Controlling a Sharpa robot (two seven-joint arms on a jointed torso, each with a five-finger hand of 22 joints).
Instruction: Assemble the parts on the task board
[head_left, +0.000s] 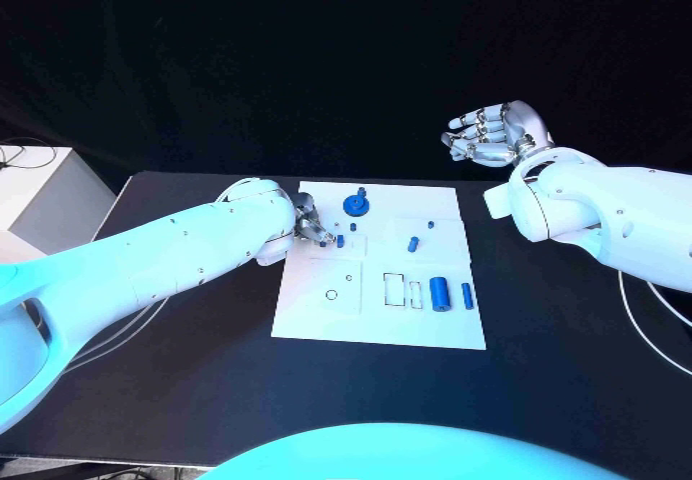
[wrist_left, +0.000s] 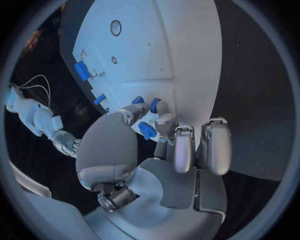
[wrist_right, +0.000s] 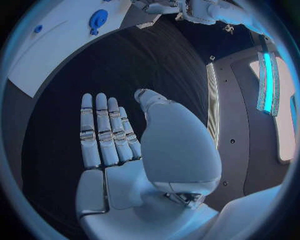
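A black bench (head_left: 173, 400) carries everything. Off its far left corner stands a white box-like unit (head_left: 43, 195), with thin white cables (head_left: 656, 310) trailing along the right side.

No readable text, labels, brands or numbers anywhere; task board (head_left: 378, 320) carries only unlettered outlines, nothing legible on either arm or tabletop (head_left: 577, 380).

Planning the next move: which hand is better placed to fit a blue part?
Left hand: it is over the white board, pinching a blue part. Right hand is raised off the board.
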